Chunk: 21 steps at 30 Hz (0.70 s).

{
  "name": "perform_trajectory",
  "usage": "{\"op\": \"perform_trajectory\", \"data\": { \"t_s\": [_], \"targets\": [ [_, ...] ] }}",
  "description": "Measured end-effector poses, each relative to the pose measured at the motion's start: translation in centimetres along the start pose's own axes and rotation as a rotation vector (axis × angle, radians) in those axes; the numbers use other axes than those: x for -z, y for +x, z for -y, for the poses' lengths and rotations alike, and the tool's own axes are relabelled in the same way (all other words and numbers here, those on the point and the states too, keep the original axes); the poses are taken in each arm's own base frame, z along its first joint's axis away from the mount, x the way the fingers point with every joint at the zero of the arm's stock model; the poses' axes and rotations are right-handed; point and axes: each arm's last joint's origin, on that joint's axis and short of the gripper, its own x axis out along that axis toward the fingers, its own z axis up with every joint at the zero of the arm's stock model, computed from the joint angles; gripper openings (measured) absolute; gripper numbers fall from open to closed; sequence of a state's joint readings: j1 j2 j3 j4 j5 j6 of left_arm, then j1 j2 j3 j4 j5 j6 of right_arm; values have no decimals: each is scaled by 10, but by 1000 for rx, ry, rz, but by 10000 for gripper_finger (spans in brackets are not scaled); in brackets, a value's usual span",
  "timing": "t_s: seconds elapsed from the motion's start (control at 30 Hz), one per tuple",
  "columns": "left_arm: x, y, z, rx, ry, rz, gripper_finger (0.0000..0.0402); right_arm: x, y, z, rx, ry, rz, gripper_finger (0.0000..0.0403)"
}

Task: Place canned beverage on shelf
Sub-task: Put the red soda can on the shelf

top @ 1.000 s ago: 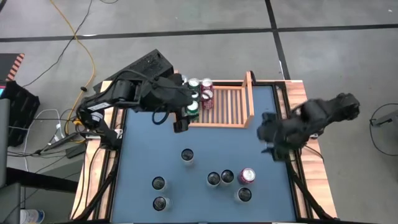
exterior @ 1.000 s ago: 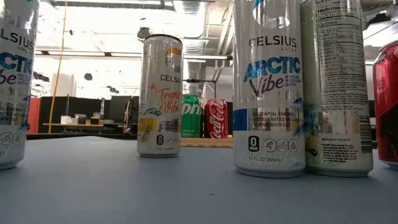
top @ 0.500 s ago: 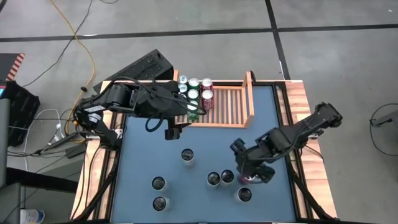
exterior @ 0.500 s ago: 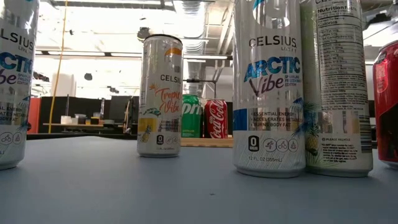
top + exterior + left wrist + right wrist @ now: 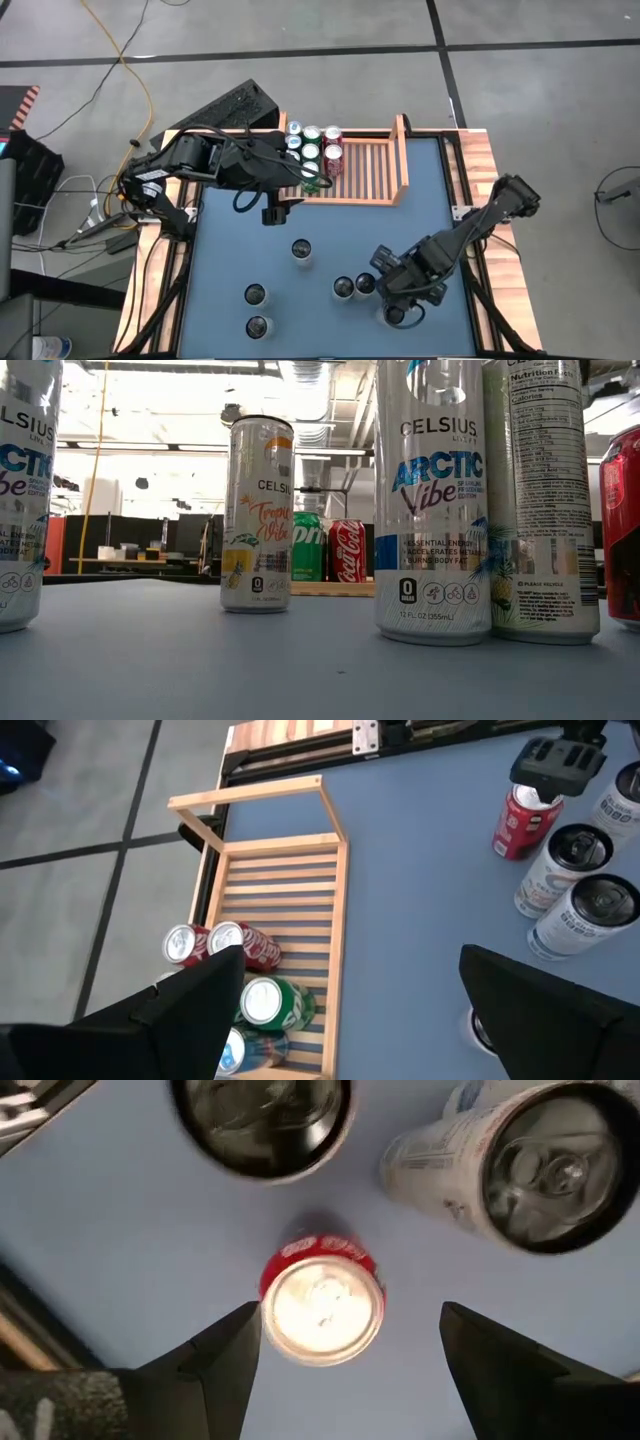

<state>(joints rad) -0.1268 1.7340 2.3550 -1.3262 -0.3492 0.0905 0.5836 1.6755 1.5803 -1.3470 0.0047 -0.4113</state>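
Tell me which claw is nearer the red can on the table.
Right. The right claw hangs open directly above the red can; the left claw is far off, by the shelf.

Right end effector (image 5: 340,1350) lowered, fingers spread; left end effector (image 5: 350,1005) raised, fingers apart.

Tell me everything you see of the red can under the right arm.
The red can is a short aluminium can with a bright silver top, standing upright on the blue table near two taller white cans. The right tool hangs directly above it, fingers spread open to either side and not touching it. In the high view the arm hides it.
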Motion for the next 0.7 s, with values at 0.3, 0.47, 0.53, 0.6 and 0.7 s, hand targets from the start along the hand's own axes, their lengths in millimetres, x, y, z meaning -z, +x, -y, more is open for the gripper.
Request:
{"op": "perform_trajectory", "data": {
  "t_s": [0.3,0.47,0.53,0.6,0.7],
  "targets": [
    [0,0,0,-1,-5,-2,357,-1,10,-6,56,5,30,296],
    [0,0,0,-13,-7,0,357,19,23,-26,85,-41,-38,296],
    [0,0,-1,-32,-9,3,357,26,23,-29,112,-52,-61,296],
    [-1,0,-1,-48,-13,10,357,32,20,-31,126,-58,-53,296],
    [-3,0,-2,-70,-30,28,357,37,20,-32,143,-71,-27,296]
  ]
}}
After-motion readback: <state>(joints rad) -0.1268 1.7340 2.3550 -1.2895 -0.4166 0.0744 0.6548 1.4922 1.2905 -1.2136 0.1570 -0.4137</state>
